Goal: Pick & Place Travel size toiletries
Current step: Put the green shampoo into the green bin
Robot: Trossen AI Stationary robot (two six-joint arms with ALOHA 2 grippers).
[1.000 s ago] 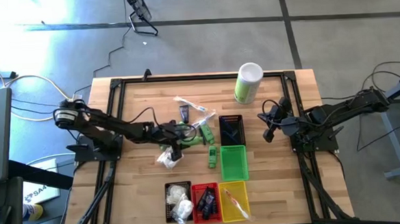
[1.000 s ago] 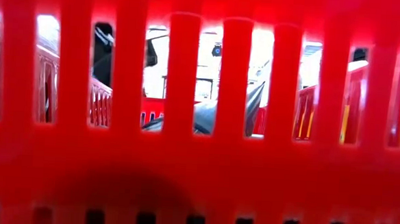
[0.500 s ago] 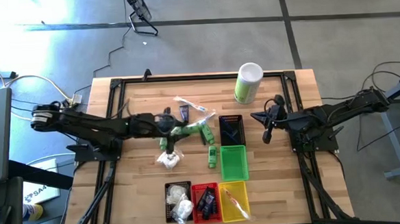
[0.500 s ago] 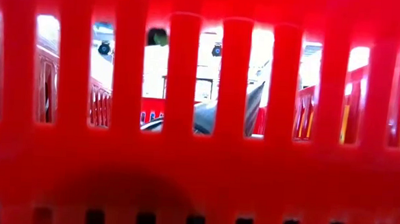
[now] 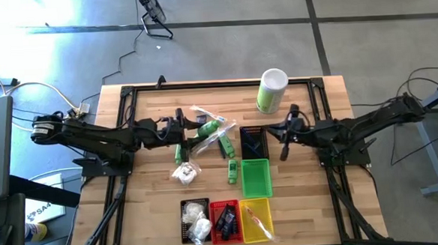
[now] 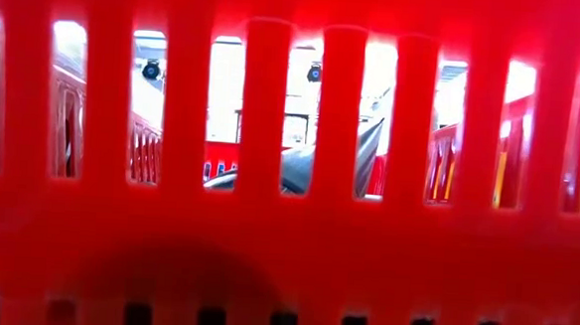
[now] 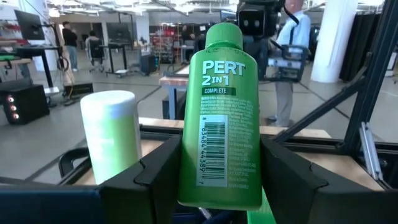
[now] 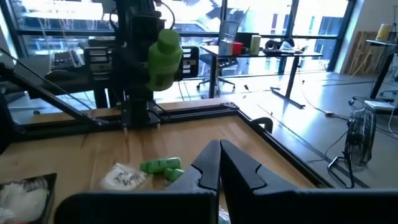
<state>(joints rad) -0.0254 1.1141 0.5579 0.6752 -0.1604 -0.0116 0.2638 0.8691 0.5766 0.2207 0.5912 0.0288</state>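
My left gripper is shut on a small green bottle, labelled PERT, and holds it above the table's middle. The right wrist view shows that bottle well off the wood. More toiletries lie below it: three green bottles, a white pouch, a dark blue tube and a clear-wrapped stick. My right gripper is shut and holds nothing; it hangs over the black basket at the right. My left gripper pinches the green bottle's lower body between its two fingers, one on each side. The fingers come level from the table's left, and the cap end sticks out past the fingertips. The bottle is lifted clear of the table.
A tall green-and-white canister stands at the far right. A green basket sits by the black one. Black, red and yellow baskets line the near edge. The red basket's wall fills the low view.
My left gripper has risen from beside the white pouch with the green bottle and tipped from pointing down to about level; the bottle now hangs clear of the table. My right gripper has moved a little toward the table's left and tipped up to level.
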